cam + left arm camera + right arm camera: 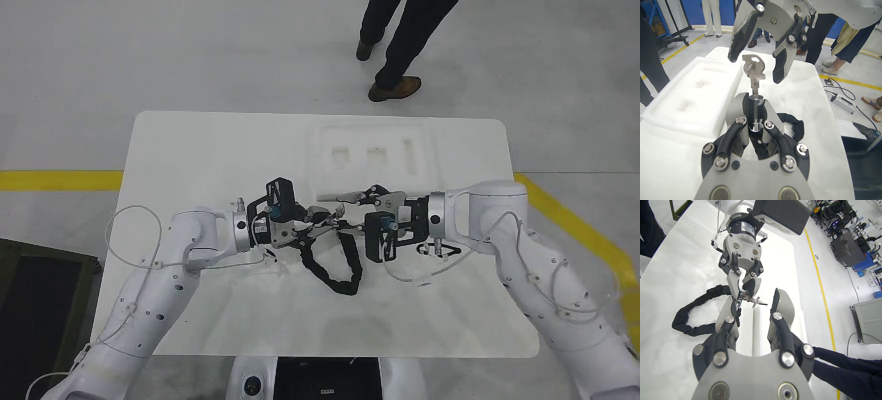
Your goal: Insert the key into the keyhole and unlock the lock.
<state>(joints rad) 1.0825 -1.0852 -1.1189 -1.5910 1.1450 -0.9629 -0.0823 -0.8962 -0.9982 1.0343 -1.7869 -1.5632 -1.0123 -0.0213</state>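
The left fingers clench the lock by its chrome cylinder over the counter, and its black chain trails behind. The key sits in the keyhole. The right fingers are spread apart, 1 on each side of the key's head, apart from it.

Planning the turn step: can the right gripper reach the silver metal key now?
Probably yes: the right gripper is open, with a finger on either side of the silver metal key and nothing between.
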